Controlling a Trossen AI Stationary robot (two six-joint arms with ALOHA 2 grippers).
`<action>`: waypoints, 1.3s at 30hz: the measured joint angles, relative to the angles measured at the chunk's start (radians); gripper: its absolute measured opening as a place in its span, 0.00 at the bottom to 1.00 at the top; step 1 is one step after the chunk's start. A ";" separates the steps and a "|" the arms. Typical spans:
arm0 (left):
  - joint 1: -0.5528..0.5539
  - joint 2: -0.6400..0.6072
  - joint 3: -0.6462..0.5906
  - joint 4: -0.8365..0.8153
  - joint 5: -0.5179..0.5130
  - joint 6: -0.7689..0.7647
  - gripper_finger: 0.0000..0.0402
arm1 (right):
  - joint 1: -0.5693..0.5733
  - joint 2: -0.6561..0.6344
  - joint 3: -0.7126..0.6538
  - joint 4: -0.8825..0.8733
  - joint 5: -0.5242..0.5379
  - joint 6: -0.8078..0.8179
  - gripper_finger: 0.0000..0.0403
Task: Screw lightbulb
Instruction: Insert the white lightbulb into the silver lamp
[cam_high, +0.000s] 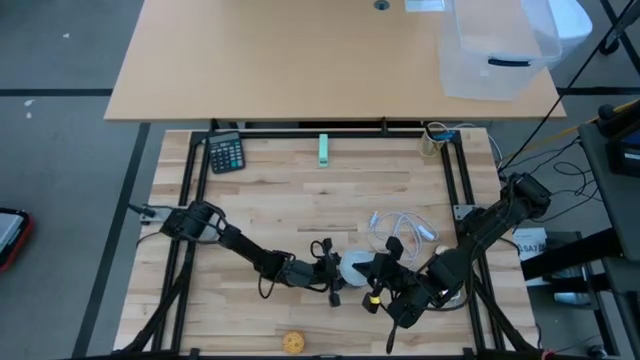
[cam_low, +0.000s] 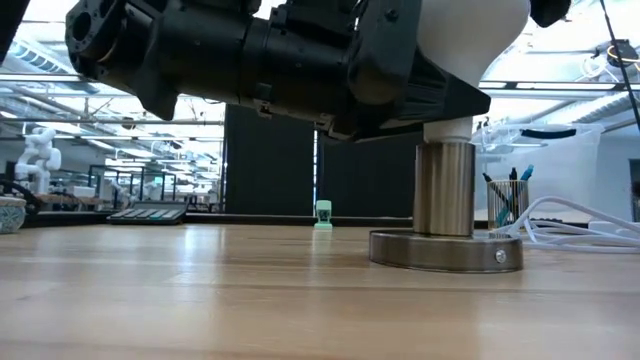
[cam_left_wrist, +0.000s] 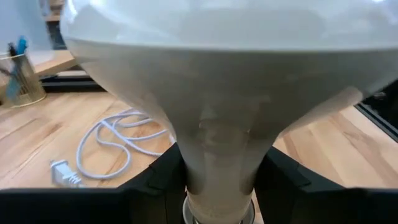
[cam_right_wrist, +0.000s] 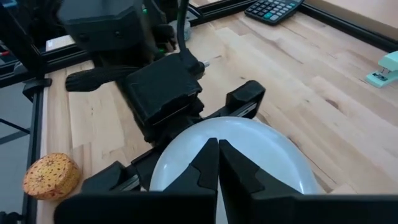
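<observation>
Lightbulb (cam_left_wrist: 217, 124) stands upright in the metal socket (cam_low: 445, 200), its long axis vertical. Left gripper (cam_left_wrist: 217, 186) straddles its narrow neck just above the socket, fingers either side, whether clamped I cannot tell. Right gripper (cam_right_wrist: 217, 168), fingers pressed together, hovers over the globe.

Light: bright, even, overhead | Shadows: soft | Glare: windows behind, low view (blown white) | Blur: lightbulb (cam_left_wrist: 217, 93) close-up soft

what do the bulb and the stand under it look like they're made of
The lightbulb looks like smooth, glossy white plastic or glass; its even, shiny surface leaves that open. The socket stand looks like brushed metal: a silvery cylinder with soft vertical sheen on a round base with a screw head. The tabletop looks like pale butcher-block wood with visible grain.
</observation>
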 joint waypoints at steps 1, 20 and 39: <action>0.004 0.000 -0.006 0.002 0.020 0.001 0.37 | 0.003 0.000 0.000 0.000 0.001 0.004 0.00; 0.182 0.000 -0.103 0.124 0.665 0.075 0.39 | 0.005 0.002 -0.001 0.018 0.000 0.016 0.00; 0.221 0.007 -0.111 0.103 0.725 0.126 0.47 | -0.002 0.004 -0.002 0.046 -0.010 -0.031 0.00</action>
